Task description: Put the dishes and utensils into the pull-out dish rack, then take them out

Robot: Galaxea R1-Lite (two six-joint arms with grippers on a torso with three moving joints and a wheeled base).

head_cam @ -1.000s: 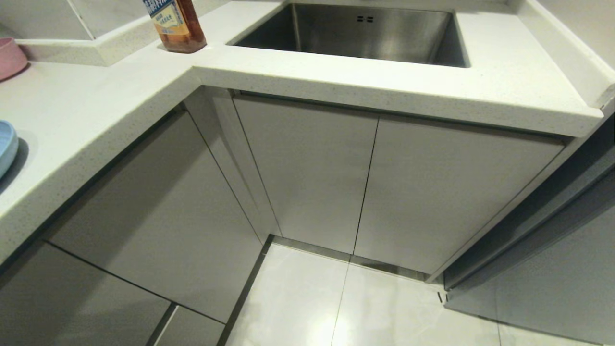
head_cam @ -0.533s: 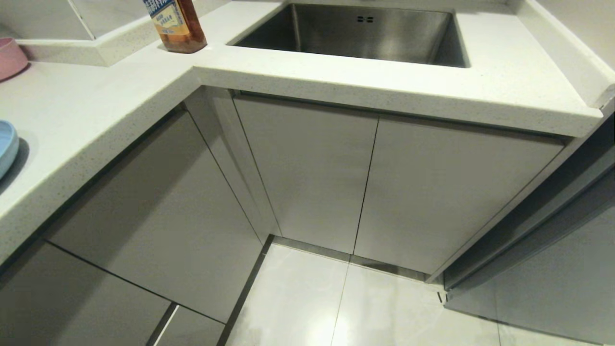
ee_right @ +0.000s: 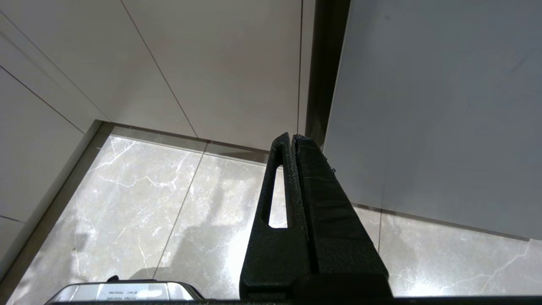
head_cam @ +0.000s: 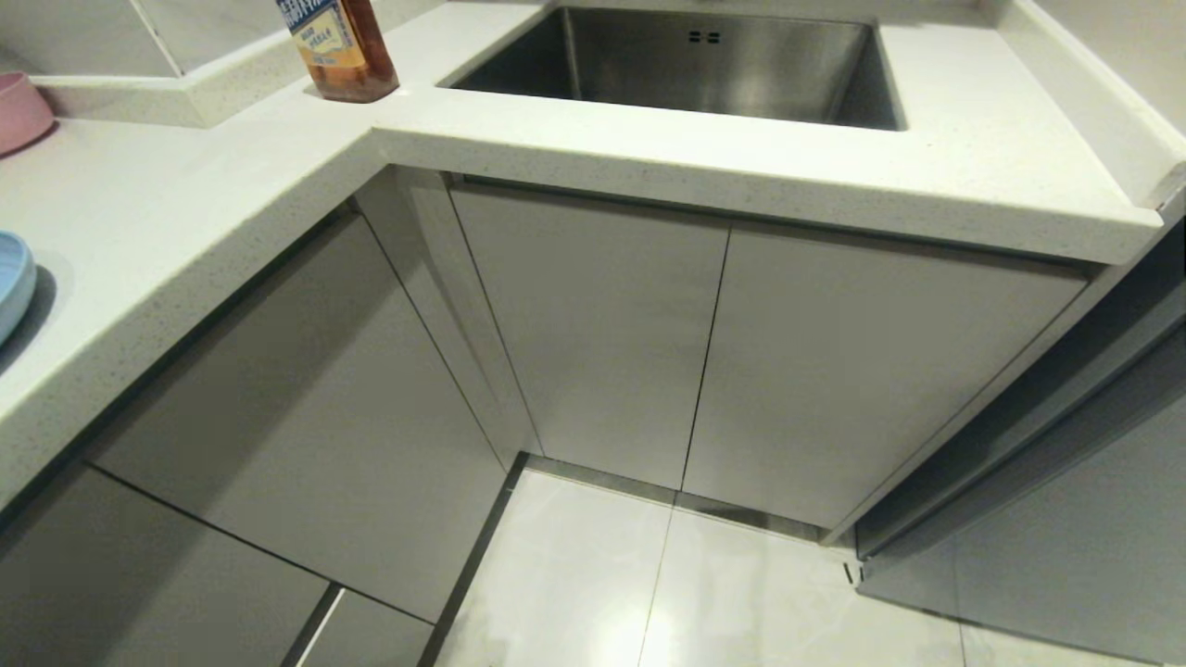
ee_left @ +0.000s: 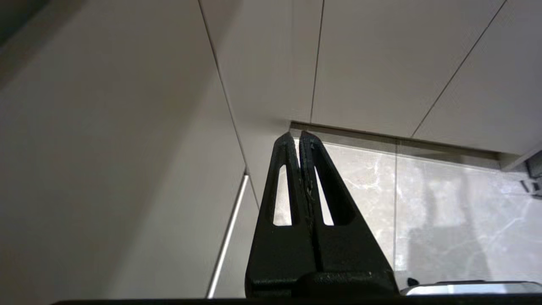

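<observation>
Cabinet fronts (head_cam: 593,343) all closed, no rack in sight; only the rim of the light-blue plate (head_cam: 13,283) showing on the bench (head_cam: 167,213) at far left. Left claw (ee_left: 299,140) and right claw (ee_right: 292,142) both pinched tight, empty, low near the floor (head_cam: 649,584). Best next: find the rack's front, spread a claw, pull straight and level.

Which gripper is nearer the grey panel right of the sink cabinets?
Right. The right gripper, shut, sits close beside the grey panel, at its edge. The left gripper, also shut, faces the corner cabinets, well away from that panel.
</observation>
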